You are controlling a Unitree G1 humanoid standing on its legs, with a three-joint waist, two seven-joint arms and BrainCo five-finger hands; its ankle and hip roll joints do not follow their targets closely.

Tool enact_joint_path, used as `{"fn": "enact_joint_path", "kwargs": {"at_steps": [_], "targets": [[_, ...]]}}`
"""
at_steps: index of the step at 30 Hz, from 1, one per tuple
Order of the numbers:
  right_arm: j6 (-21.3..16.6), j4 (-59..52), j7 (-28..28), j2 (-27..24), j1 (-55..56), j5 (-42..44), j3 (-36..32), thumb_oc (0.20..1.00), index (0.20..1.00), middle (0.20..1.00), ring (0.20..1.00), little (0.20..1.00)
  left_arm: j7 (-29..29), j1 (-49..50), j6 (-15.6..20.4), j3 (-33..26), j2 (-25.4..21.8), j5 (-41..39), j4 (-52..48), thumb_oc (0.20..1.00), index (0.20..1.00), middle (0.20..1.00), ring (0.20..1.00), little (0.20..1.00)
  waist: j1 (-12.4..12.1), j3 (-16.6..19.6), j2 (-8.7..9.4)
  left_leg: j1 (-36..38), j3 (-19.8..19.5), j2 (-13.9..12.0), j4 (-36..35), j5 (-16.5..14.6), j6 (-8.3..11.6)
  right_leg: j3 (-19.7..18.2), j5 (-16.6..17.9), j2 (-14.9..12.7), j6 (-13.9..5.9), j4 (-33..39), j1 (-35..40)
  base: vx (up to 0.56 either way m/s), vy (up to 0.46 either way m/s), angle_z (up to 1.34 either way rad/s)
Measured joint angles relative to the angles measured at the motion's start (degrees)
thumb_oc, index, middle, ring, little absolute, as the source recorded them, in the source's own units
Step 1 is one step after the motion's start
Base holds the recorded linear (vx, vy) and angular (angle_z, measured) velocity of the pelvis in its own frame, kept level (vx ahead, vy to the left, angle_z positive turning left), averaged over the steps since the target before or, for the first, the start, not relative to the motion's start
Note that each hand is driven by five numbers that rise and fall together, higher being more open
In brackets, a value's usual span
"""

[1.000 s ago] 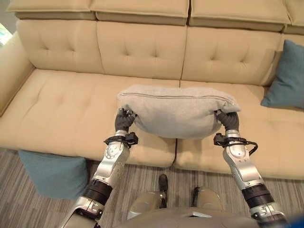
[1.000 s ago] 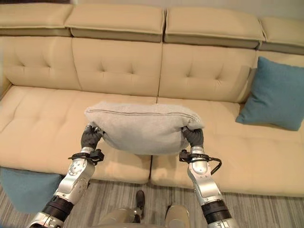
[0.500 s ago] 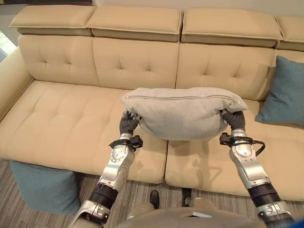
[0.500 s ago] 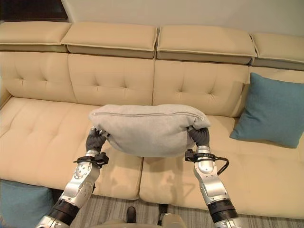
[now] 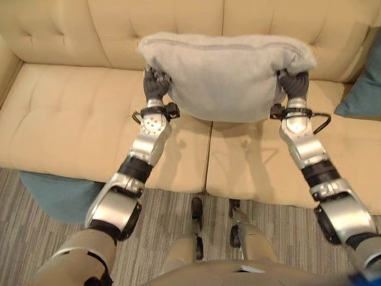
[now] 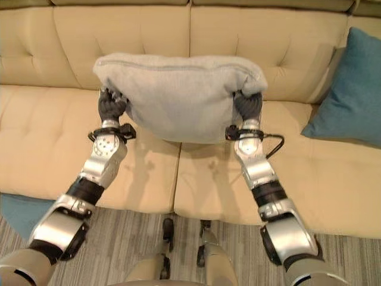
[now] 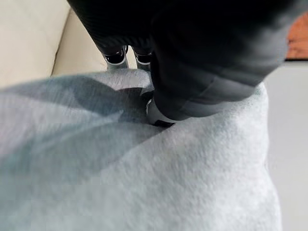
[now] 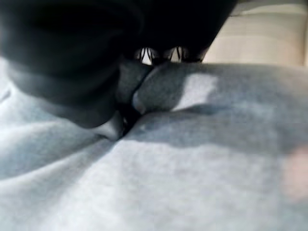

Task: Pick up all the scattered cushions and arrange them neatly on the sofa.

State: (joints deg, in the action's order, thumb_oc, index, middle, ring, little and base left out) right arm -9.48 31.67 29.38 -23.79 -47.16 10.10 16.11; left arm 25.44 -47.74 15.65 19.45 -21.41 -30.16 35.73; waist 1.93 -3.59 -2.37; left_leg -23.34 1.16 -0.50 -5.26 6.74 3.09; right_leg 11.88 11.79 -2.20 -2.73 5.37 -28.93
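A large grey cushion (image 5: 223, 74) hangs in the air over the beige sofa's seat (image 5: 71, 119), close to the backrest. My left hand (image 5: 156, 85) grips its left end and my right hand (image 5: 293, 85) grips its right end. In both wrist views the thumb digs into the grey fabric (image 7: 144, 183), with the fingers curled behind it (image 8: 168, 159). A teal cushion (image 6: 351, 89) leans against the backrest at the sofa's right end. Another teal cushion (image 5: 56, 193) lies on the floor at the left, in front of the sofa.
The sofa's backrest (image 6: 119, 33) runs along the top, tufted with buttons. Striped grey carpet (image 5: 268, 232) covers the floor in front. The seat to the left of the grey cushion is bare.
Both arms have stretched forward and carried the grey cushion further over the seat toward the backrest. The camera has tipped down and moved closer to the sofa.
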Motion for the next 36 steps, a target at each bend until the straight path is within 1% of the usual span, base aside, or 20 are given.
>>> {"fn": "enact_joint_path", "kwargs": {"at_steps": [2,5,11,16,19,20,21,22,23,24,26,27,28,29,30,31,32,33,34,36], "targets": [[0.0,1.0,0.8,-1.0,-2.8,0.1,1.0,0.2,0.2,0.2,0.2,0.2,0.1,-1.8,0.6,1.0,-0.2,-0.1,1.2,0.2,0.2,0.2,0.2,0.2,0.0,0.2,-0.28,-1.8,0.1,-0.1,0.0,0.1,0.1,0.0,0.2,0.1,0.21,0.0,-1.9,0.01,0.008,-0.02],[0.0,1.9,1.1,-1.5,-2.8,0.7,2.4,0.2,0.2,0.2,0.2,0.2,0.1,-2.1,0.6,2.0,-0.3,-0.5,3.6,0.2,0.2,0.2,0.2,0.2,-0.2,0.2,-0.29,-2.1,0.8,0.1,0.0,0.1,0.11,-0.1,0.2,0.0,0.22,0.0,-2.3,0.02,0.01,-0.06],[0.0,1.9,1.1,-1.5,-2.6,2.2,2.4,0.2,0.2,0.2,0.2,0.2,0.1,-2.1,0.6,2.6,-0.3,-0.5,3.6,0.2,0.2,0.2,0.2,0.2,-1.4,0.2,-0.29,-3.5,0.8,0.1,0.0,0.1,0.12,0.0,0.2,-0.1,0.22,0.0,-3.5,0.01,0.002,0.02],[0.0,4.2,1.1,-1.2,-2.6,2.3,2.5,0.2,0.2,0.2,0.2,0.2,0.1,-2.7,0.6,3.4,-0.8,-0.5,3.6,0.2,0.2,0.2,0.2,0.2,-1.2,0.2,-0.28,-4.2,0.5,0.1,0.0,0.1,0.16,-0.1,0.0,-0.1,-0.01,0.0,-4.1,0.01,-0.004,0.03],[0.0,4.2,1.1,-0.8,-2.5,2.3,2.6,0.2,0.2,0.2,0.2,0.2,0.1,-2.8,0.6,3.8,-1.4,-0.4,3.7,0.2,0.2,0.2,0.2,0.2,-1.1,0.2,-0.28,-5.4,0.6,0.0,0.0,0.2,0.18,-0.1,0.2,0.0,0.19,0.0,-5.3,0.0,0.0,0.0],[-0.1,4.3,1.1,-0.9,-2.5,2.3,2.5,0.2,0.2,0.2,0.2,0.2,0.1,-3.2,0.7,4.2,-1.6,-0.1,4.2,0.514,0.514,0.514,0.514,0.514,-1.1,0.2,-0.28,-5.6,0.6,0.0,0.0,0.2,0.23,-0.1,0.3,0.0,0.29,0.0,-5.6,0.0,0.0,0.0],[-0.3,5.2,1.1,-0.9,-2.8,2.3,2.6,0.2,0.2,0.2,0.2,0.2,0.0,-5.5,0.7,6.0,-2.1,0.4,7.5,1.0,1.0,1.0,1.0,1.0,-1.1,0.2,-0.28,-5.9,0.6,0.0,0.0,0.2,0.23,-0.1,0.3,0.0,0.34,0.0,-5.8,0.0,0.0,0.0],[-0.4,6.0,1.2,-0.9,-3.0,2.2,2.7,0.407,0.407,0.407,0.407,0.407,0.0,-7.5,0.7,7.3,-2.4,0.6,9.9,1.0,1.0,1.0,1.0,1.0,-1.1,0.2,-0.28,-6.0,0.6,0.0,0.0,0.2,0.23,-0.1,0.3,0.0,0.34,0.0,-5.9,0.0,0.0,0.0],[-0.8,7.6,1.3,-0.9,-4.1,2.2,3.1,1.0,1.0,1.0,1.0,1.0,-0.1,-10.1,0.3,8.7,-2.8,1.7,12.6,1.0,1.0,1.0,1.0,1.0,-0.9,0.2,-0.26,-6.3,0.6,0.1,0.0,0.2,0.23,-0.1,0.3,-0.1,0.34,0.0,-6.2,0.0,0.0,0.0],[-0.9,9.9,1.5,-1.4,-7.2,2.1,4.2,1.0,1.0,1.0,1.0,1.0,-0.1,-13.8,-0.4,9.9,-4.3,2.7,14.8,1.0,1.0,1.0,1.0,1.0,-0.4,0.3,-0.26,-7.4,0.6,0.1,0.0,0.4,0.16,-0.1,0.6,-0.1,0.29,0.0,-7.3,0.0,0.0,0.0],[-0.8,12.1,2.4,-3.6,-11.3,1.0,6.0,1.0,1.0,1.0,1.0,1.0,-0.2,-17.9,-1.4,10.4,-6.4,3.2,15.7,1.0,1.0,1.0,1.0,1.0,0.1,0.3,-0.26,-8.7,0.6,0.1,0.1,0.7,0.17,-0.1,0.9,-0.2,0.31,0.0,-8.6,0.0,0.0,0.0],[0.3,15.6,3.0,-7.1,-14.8,-0.4,8.6,1.0,1.0,1.0,1.0,1.0,-0.4,-20.6,-1.8,11.7,-7.6,5.1,18.1,1.0,1.0,1.0,1.0,1.0,0.1,0.3,-0.26,-8.7,0.7,0.1,0.2,0.7,0.17,0.0,0.9,-0.2,0.36,0.0,-8.6,0.0,0.0,0.0],[1.2,19.2,3.6,-10.4,-19.1,-4.9,9.9,1.0,1.0,1.0,1.0,1.0,-0.6,-22.5,-1.9,12.1,-9.0,6.8,20.1,1.0,1.0,1.0,1.0,1.0,0.1,0.3,-0.28,-8.7,0.8,0.1,0.1,0.7,0.17,-0.1,0.9,-0.2,0.37,0.0,-8.6,0.0,0.0,0.0],[3.1,25.1,5.1,-15.7,-26.1,-8.9,12.6,1.0,1.0,1.0,1.0,1.0,-0.5,-25.2,-1.9,12.1,-12.1,8.5,22.8,1.0,1.0,1.0,1.0,1.0,0.0,0.3,-0.28,-8.7,0.9,0.1,0.1,0.7,0.17,0.0,0.9,-0.2,0.39,0.0,-8.6,0.0,0.0,0.0],[3.5,27.0,5.7,-17.0,-28.4,-9.5,13.0,1.0,1.0,1.0,1.0,1.0,-0.5,-26.0,-1.7,12.1,-13.5,8.9,23.7,1.0,1.0,1.0,1.0,1.0,0.0,0.3,-0.28,-8.7,0.8,0.1,0.2,0.7,0.17,0.0,1.0,-0.2,0.42,-0.1,-8.5,0.0,0.0,0.0],[4.5,33.6,6.5,-18.2,-33.0,-10.7,15.6,1.0,1.0,1.0,1.0,1.0,-0.4,-28.1,-1.5,12.1,-13.6,8.9,27.6,1.0,1.0,1.0,1.0,1.0,-0.2,0.3,-0.27,-8.7,0.8,0.1,0.3,0.7,0.18,0.1,1.2,-0.2,0.67,-0.1,-8.5,0.0,-0.014,0.03],[6.9,40.8,6.5,-20.0,-37.8,-11.0,20.0,1.0,1.0,1.0,1.0,1.0,-0.3,-30.6,-1.7,12.1,-13.1,8.5,31.7,1.0,1.0,1.0,1.0,1.0,-0.9,0.2,-0.26,-8.7,0.7,0.1,0.4,0.7,0.18,0.4,1.2,-0.2,0.68,-0.2,-8.5,0.01,-0.008,0.06],[7.9,40.6,6.7,-22.1,-38.4,-10.8,20.7,1.0,1.0,1.0,1.0,1.0,-0.1,-30.8,-1.8,12.0,-13.2,8.3,31.5,1.0,1.0,1.0,1.0,1.0,-1.1,0.3,-0.23,-8.7,0.4,0.0,0.4,0.7,0.18,0.5,1.2,-0.2,0.68,-0.5,-8.4,0.01,-0.012,0.09],[8.2,39.1,6.7,-23.1,-38.3,-9.9,19.6,1.0,1.0,1.0,1.0,1.0,-0.1,-30.7,-1.8,12.0,-13.2,8.3,30.8,1.0,1.0,1.0,1.0,1.0,-1.0,0.3,-0.23,-8.6,-0.1,-0.1,0.4,0.7,0.18,0.7,1.1,-0.2,0.67,-0.8,-8.4,0.02,-0.022,0.11],[8.5,35.1,6.7,-23.6,-37.0,-8.4,19.1,1.0,1.0,1.0,1.0,1.0,-0.3,-29.7,-1.8,12.0,-12.8,8.2,29.8,1.0,1.0,1.0,1.0,1.0,-0.5,0.3,-0.13,-8.6,-0.3,0.0,0.4,0.7,0.18,0.8,1.1,-0.3,0.63,-1.3,-8.4,0.01,-0.023,0.08]]}}
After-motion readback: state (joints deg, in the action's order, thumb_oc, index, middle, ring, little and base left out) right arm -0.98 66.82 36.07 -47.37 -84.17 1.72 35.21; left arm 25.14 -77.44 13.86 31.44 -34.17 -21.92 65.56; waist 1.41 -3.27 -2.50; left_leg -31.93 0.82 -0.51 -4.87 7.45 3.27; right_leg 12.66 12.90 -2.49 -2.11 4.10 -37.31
